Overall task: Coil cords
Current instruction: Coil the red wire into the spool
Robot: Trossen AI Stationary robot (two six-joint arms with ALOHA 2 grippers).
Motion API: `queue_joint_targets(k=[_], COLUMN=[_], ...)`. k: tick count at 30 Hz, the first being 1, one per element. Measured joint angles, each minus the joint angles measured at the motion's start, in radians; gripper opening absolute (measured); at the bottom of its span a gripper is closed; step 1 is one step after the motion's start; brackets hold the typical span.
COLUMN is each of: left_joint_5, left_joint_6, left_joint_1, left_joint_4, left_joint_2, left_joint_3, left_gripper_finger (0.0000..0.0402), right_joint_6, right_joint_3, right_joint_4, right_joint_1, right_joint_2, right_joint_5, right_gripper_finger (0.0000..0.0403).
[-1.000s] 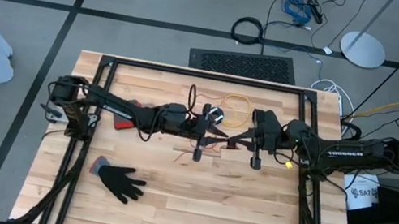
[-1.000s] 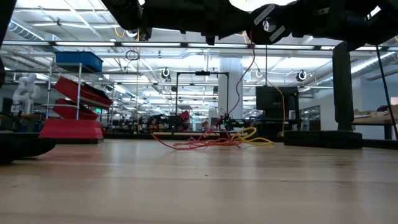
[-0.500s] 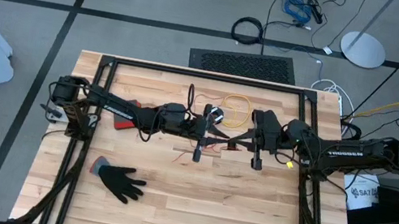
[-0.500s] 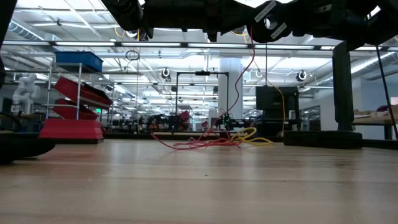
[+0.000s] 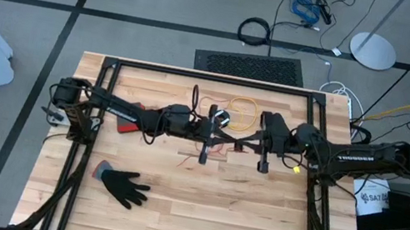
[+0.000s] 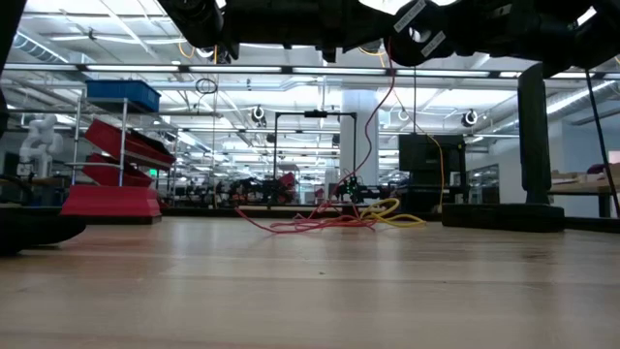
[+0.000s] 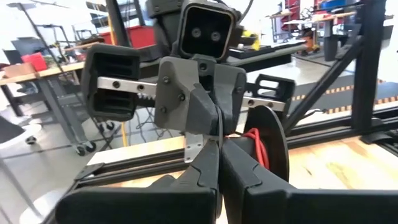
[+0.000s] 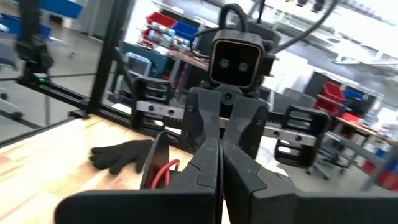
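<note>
Where claws (image 5: pixel 222 135) meet — red cord (image 7: pixel 254 144).

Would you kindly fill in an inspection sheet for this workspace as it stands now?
Surface: wooden table, mostly bare at the front.
Job's things: yellow-orange cord and red cord lie loosely tangled near the back edge; a red strand rises to the arms.
Clutter: black glove at front left.
Grippers: left gripper and right gripper meet tip to tip above mid-table, both jaws shut.
Cables: black cable ring and blue cable on the floor.
Surroundings: floor mat behind the table; white bucket on the left.
</note>
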State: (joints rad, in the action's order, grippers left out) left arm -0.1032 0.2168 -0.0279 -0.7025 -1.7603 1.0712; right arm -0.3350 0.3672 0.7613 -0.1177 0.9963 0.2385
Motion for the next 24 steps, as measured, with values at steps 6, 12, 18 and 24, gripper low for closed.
queue_joint_targets(k=[6,12,18,24], left_joint_5=[0.014,0.013,0.015,0.018], left_joint_6=[0.004,0.009,0.026,0.026], left_joint_1=[0.001,0.001,0.002,0.002], left_joint_4=[0.014,0.02,0.019,0.02], left_joint_2=[0.0,0.0,0.0,0.0], left_joint_3=[0.001,0.001,0.001,0.0], left_gripper_finger=[0.0002,0.0001,0.0,0.0], right_joint_6=[0.016,0.046,0.046,0.054], right_joint_3=[0.0,0.0,0.0,0.0], right_joint_4=[-0.077,-0.199,-0.249,-0.308], right_joint_1=[0.0,-0.001,-0.001,-0.001], right_joint_2=[-0.045,-0.09,-0.119,-0.134], right_joint_5=[-0.031,-0.034,-0.037,-0.036], right_gripper_finger=[0.0051,0.0073,0.006,0.0041])
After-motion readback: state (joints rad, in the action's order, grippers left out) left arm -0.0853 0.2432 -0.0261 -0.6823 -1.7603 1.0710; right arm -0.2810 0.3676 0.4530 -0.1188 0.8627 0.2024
